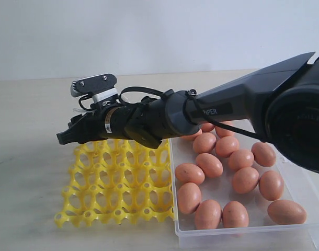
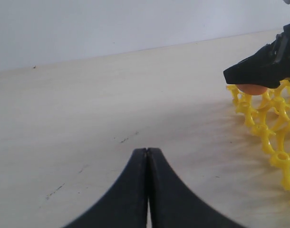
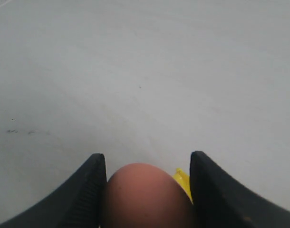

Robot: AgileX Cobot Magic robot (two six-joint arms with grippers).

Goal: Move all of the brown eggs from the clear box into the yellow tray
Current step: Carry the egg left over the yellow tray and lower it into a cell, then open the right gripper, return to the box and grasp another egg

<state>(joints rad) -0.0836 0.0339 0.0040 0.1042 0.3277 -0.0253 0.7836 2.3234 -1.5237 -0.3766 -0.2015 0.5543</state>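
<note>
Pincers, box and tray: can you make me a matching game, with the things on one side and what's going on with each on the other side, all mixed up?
Things:
1. right pincer
2. left pincer
3. clear box
4. yellow tray

States:
a. many brown eggs lie in it
b. shut, holding nothing
c. gripping one brown egg
d. no egg seen resting in it

Pairs: 1-c, 2-b, 3-a, 4-d

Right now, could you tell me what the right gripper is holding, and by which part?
A brown egg, pinched across its two long sides by the right gripper.
</note>
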